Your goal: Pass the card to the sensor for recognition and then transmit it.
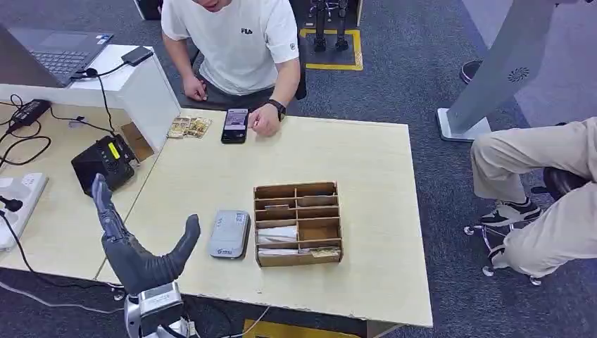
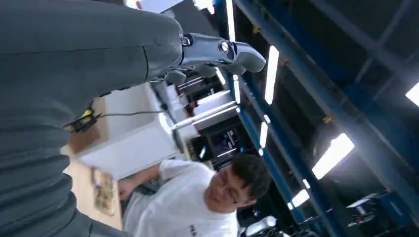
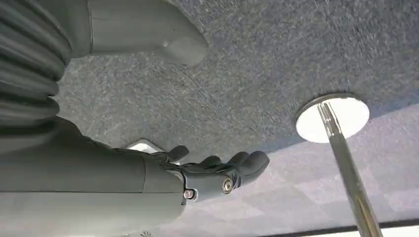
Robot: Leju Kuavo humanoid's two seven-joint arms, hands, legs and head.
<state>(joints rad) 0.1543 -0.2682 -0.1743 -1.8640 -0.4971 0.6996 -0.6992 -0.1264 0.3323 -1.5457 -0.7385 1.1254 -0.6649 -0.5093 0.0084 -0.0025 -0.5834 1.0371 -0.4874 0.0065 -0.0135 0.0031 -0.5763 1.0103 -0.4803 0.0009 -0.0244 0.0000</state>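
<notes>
In the head view my left hand (image 1: 137, 255) is raised over the table's near left corner, fingers pointing up and thumb spread, holding nothing. The grey flat sensor (image 1: 229, 234) lies just right of the thumb. Beside it stands a wooden compartment box (image 1: 298, 191) with cards (image 1: 277, 235) in its near slots. Several patterned cards (image 1: 189, 127) lie at the table's far edge near a seated person. The left wrist view has the left hand's fingers (image 2: 217, 52) extended and empty. My right hand (image 3: 207, 173) hangs over the carpet with fingers apart and nothing in it.
A person in a white shirt (image 1: 236, 42) sits across the table with a hand by a black phone (image 1: 235, 125). Another person's legs (image 1: 542, 183) are at the right. A black device (image 1: 105, 160), cables and a laptop (image 1: 60, 53) occupy the left desk. A chrome pole (image 3: 341, 148) stands near my right hand.
</notes>
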